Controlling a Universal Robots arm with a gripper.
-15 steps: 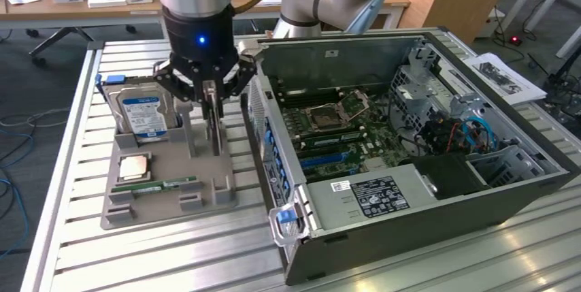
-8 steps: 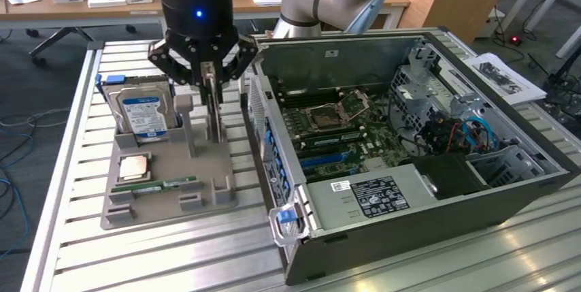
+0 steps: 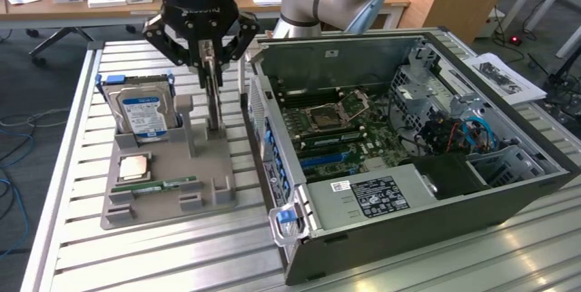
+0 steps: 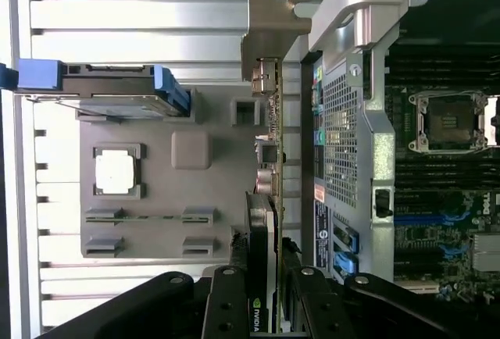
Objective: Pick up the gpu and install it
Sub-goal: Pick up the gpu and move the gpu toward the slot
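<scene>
The gpu [image 3: 212,98] is a thin dark card standing on edge over the grey holder tray [image 3: 213,169], its lower end at the tray's upright slot. My gripper [image 3: 211,57] comes down from above and is shut on the card's upper edge. In the wrist view the gpu [image 4: 264,222] runs edge-on away from my gripper [image 4: 266,312], with a black finger [image 4: 226,304] pressed to each side and its metal end bracket [image 4: 269,30] at the far end. Whether the card is lifted clear of the slot I cannot tell.
The open computer case [image 3: 508,190] lies on the exterior view's right, motherboard [image 3: 341,125] exposed, its wall [image 4: 367,128] close beside the card. On the tray are a silver hard drive [image 3: 141,111], a CPU chip [image 3: 135,167] and a green memory stick [image 3: 168,185]. The slatted metal table [image 3: 136,251] lies underneath.
</scene>
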